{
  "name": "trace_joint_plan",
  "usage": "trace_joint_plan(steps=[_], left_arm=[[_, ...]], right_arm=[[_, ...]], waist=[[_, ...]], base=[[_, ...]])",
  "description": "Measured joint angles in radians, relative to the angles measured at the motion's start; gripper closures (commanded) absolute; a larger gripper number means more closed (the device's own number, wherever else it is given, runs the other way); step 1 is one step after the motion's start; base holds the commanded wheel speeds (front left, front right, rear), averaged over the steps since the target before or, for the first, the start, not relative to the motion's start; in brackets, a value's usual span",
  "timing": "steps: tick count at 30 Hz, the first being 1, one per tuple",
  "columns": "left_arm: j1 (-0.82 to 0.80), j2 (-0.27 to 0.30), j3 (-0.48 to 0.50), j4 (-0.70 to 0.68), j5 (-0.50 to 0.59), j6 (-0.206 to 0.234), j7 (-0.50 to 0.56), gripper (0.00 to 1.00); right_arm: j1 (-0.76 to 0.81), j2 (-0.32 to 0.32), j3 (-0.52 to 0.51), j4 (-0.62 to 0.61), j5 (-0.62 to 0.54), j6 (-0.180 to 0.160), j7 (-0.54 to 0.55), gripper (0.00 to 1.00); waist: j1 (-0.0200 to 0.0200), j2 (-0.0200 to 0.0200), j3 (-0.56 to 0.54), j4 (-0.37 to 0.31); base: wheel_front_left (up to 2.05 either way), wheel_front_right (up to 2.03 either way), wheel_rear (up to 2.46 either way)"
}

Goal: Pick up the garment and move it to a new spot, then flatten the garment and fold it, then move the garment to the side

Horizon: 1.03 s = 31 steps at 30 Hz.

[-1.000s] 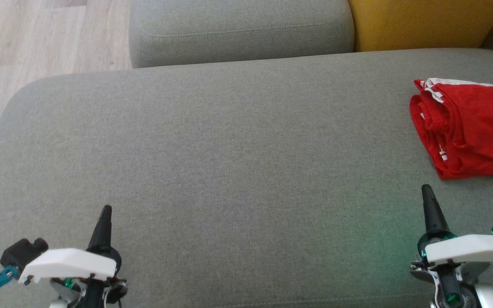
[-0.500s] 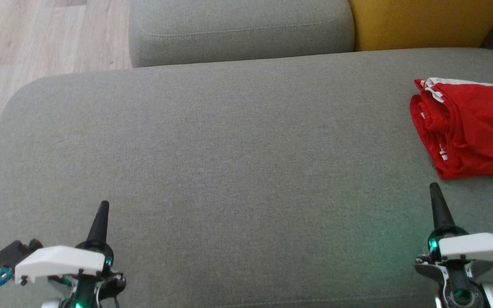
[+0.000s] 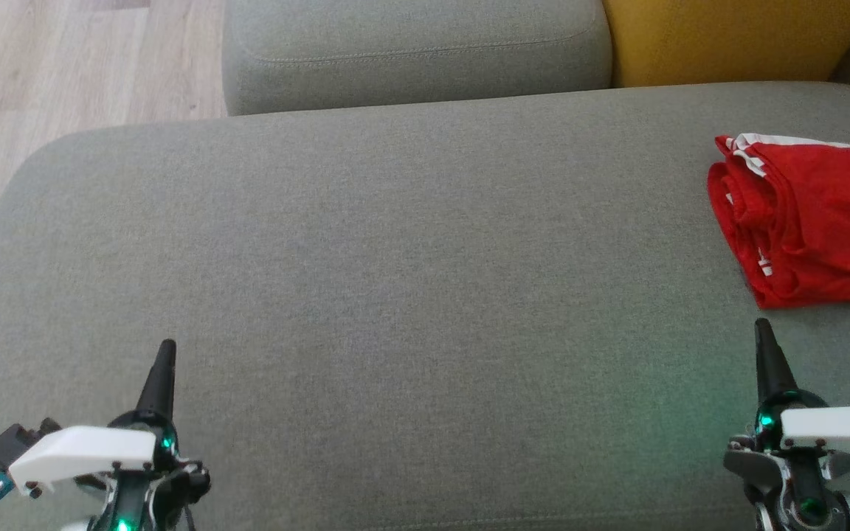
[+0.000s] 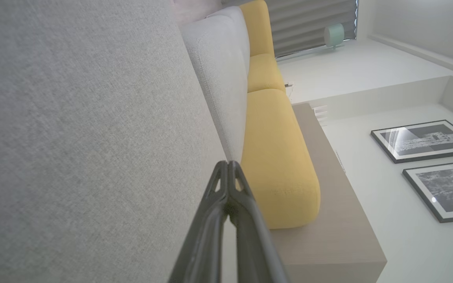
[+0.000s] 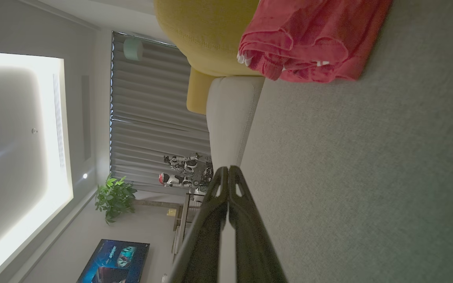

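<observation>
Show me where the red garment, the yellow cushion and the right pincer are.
red garment (image 3: 812,221), head view, middle of the cloth.
yellow cushion (image 3: 727,40), head view, front face.
right pincer (image 3: 763,328), head view, closed fingertips.

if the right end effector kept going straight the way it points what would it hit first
Probably the gray back cushion: the right wrist view has the right end effector aimed there, with the red garment off to one side. Depth is unclear.

Sofa seat (image 3: 410,243) showing grey woven cloth, matt, slightly coarse. Far right, garment (image 3: 809,221) looking like soft red cloth, creasing, white trim. Yellow cushion (image 3: 727,40) showing matt fabric. Far left, floor (image 3: 63,66) looking like pale smooth wood. Dark matt plastic showing on left gripper (image 3: 165,354), right gripper (image 3: 764,333); white covers (image 3: 82,450) looking smooth.
</observation>
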Motion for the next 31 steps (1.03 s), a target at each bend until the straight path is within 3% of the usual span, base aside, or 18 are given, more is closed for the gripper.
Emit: trace_joint_plan(steps=[22,31], left_arm=[[-0.035,-0.032,0.067,0.013,-0.208,-0.057,0.056,1.0],[-0.035,-0.033,0.07,0.014,-0.214,-0.057,0.06,1.0]], right_arm=[[-0.039,0.0,-0.034,0.028,0.244,0.0,0.01,1.0],[-0.039,0.0,-0.036,0.028,0.251,0.0,0.018,1.0]], waist=[[0.0,0.0,0.002,0.001],[0.0,0.0,0.002,0.001]], base=[[0.0,0.0,0.0],[0.0,0.0,0.0]])
